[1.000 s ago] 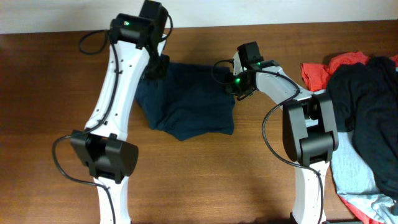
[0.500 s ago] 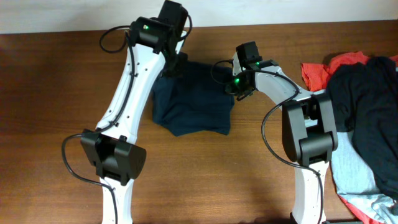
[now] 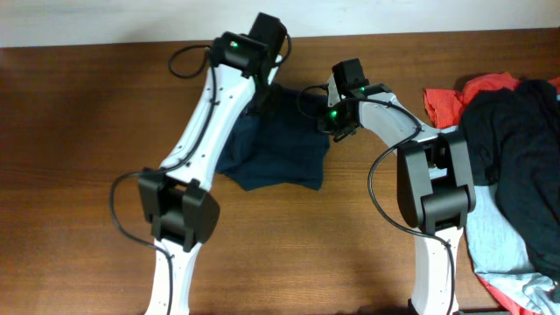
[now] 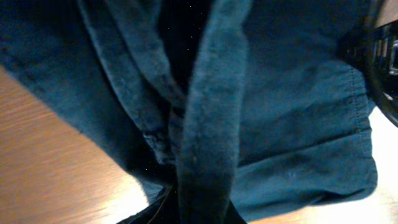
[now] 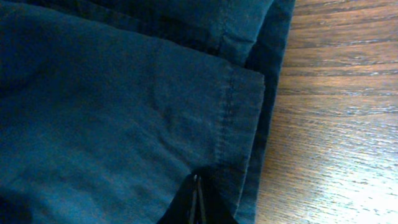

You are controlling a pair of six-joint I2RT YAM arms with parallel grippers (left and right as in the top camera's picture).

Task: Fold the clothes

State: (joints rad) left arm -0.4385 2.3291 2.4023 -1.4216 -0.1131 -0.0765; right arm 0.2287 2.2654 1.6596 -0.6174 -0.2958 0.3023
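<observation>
The clothes, dark navy shorts [image 3: 282, 157], lie bunched on the wooden table between the two arms. My left gripper [image 3: 267, 94] hangs over their far left part, shut on a lifted fold of the shorts [image 4: 208, 118] that drapes down from its jaws [image 4: 200, 211]. At the shorts' right edge sits my right gripper [image 3: 331, 131]. Its fingertips [image 5: 198, 198] are shut together on the cloth just inside the stitched hem [image 5: 227, 118]. In both wrist views the navy fabric fills most of the frame.
A heap of other garments lies at the right edge: a red one [image 3: 451, 98], a black one [image 3: 516, 149] and a light blue T-shirt [image 3: 494, 249]. Bare brown table [image 3: 79, 175] stretches to the left and front of the shorts.
My left gripper has swung to the right, dragging the shorts' left side with it, so the shorts now look narrower. The right gripper has stayed in place.
</observation>
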